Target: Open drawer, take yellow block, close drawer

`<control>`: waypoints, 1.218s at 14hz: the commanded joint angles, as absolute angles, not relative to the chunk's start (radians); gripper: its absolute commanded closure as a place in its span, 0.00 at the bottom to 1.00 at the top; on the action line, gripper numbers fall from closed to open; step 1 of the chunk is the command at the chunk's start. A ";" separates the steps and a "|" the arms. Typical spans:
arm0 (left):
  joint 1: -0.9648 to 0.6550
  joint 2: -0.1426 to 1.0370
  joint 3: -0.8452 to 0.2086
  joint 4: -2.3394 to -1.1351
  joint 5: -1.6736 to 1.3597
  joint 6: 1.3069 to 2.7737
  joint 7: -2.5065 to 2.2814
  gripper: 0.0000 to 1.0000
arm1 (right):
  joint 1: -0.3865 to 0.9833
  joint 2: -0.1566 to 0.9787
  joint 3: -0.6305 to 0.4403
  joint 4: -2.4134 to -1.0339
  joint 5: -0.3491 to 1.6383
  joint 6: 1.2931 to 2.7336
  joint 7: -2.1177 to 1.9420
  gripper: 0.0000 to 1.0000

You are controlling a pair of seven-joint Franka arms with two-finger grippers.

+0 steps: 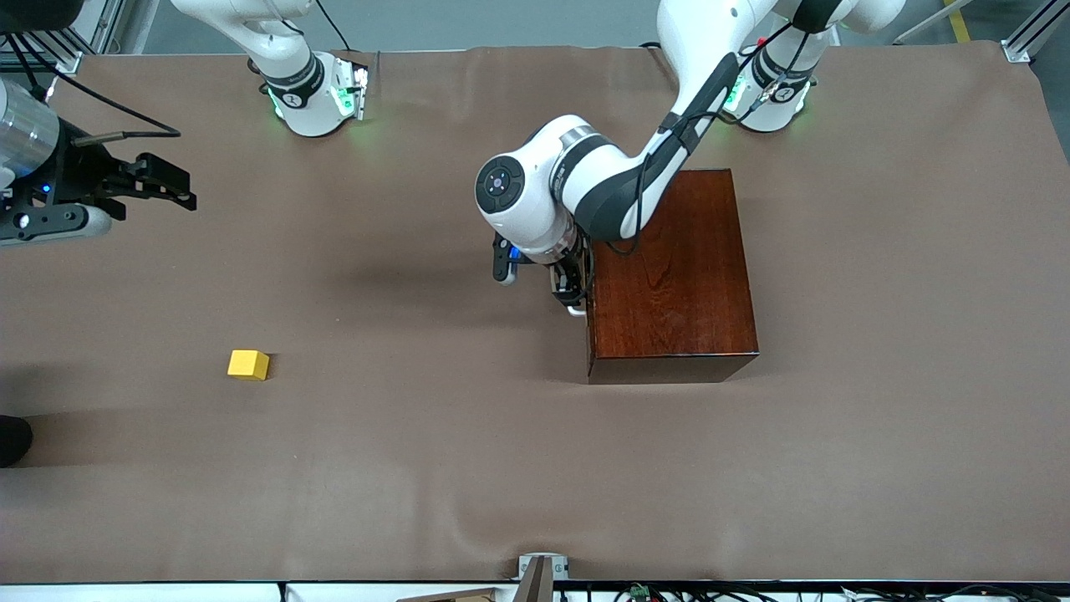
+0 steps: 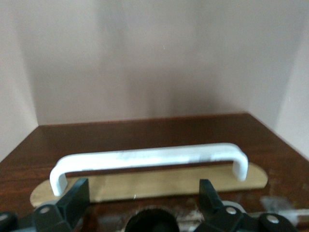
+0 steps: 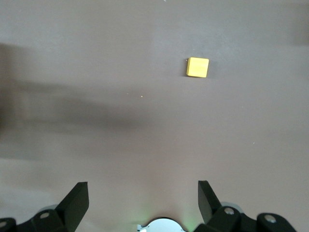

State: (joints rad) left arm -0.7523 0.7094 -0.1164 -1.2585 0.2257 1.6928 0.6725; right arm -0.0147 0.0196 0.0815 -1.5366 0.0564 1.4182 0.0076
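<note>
The dark mahogany box stands on the table toward the left arm's end. Its drawer is shut, with the glossy front facing the right arm's end. The white loop handle also shows in the left wrist view. My left gripper is open and empty right in front of the handle, not closed on it. The yellow block lies on the bare cloth toward the right arm's end, well apart from the box. My right gripper is open and empty, up over the cloth with the block in its view.
A brown cloth covers the whole table. A small mount sits at the table edge nearest the front camera. A dark object shows at the picture's edge at the right arm's end.
</note>
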 commanded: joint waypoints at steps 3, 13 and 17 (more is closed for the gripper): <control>-0.755 0.690 -0.164 -1.261 0.210 1.769 0.412 0.00 | -0.025 0.005 0.087 -1.551 0.058 1.427 0.068 0.00; -0.580 0.385 -0.147 -1.269 0.192 1.677 0.097 0.00 | -0.025 0.012 0.086 -1.517 -0.009 1.477 0.066 0.00; -0.363 0.301 -0.147 -1.270 0.146 1.623 0.100 0.00 | -0.020 0.012 0.086 -1.517 0.003 1.468 0.061 0.00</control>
